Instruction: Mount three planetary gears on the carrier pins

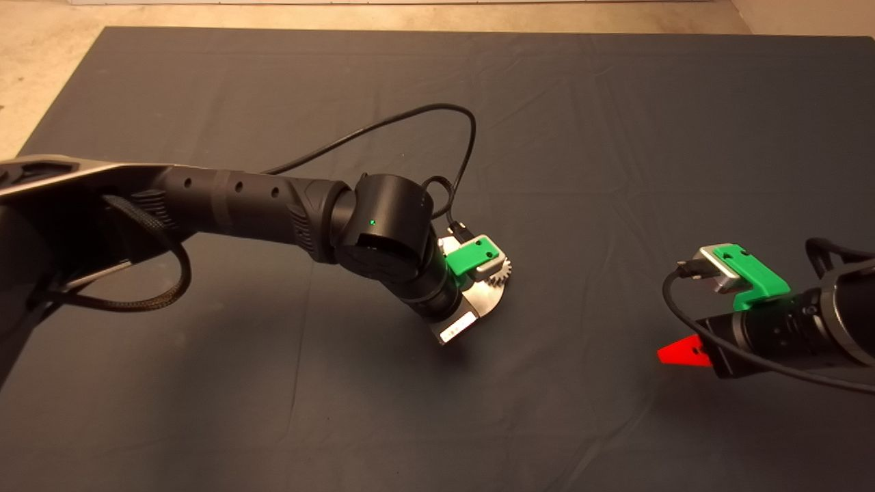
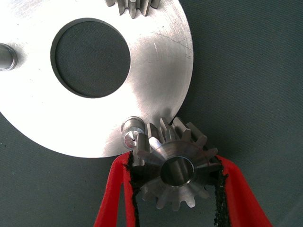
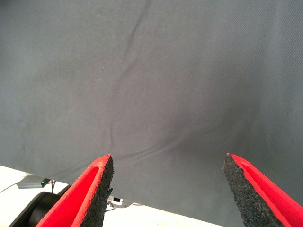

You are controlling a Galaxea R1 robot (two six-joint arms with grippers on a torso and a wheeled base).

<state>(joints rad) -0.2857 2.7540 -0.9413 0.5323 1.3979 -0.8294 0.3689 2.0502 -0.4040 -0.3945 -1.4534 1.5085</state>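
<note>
**One gear held at the pin**

You see the left gripper (image 2: 176, 189) clamping a planetary gear (image 2: 176, 169) just beside a carrier pin (image 2: 130, 134) on the disc (image 2: 156, 61), bore offset, awaiting alignment. The right gripper (image 3: 168, 189) waits spread over the mat (image 3: 151, 71).

Probably a robotics lab, dark mat (image 1: 615, 102), bare floor (image 1: 41, 68)

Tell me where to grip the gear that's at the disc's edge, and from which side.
Grip the gear across its toothed rim, on two opposite sides, coming from above along its bore, as the left tool does now. It lies flat with the bore facing up, so the rim is the only graspable part and the bore stays free for the pin.
</note>
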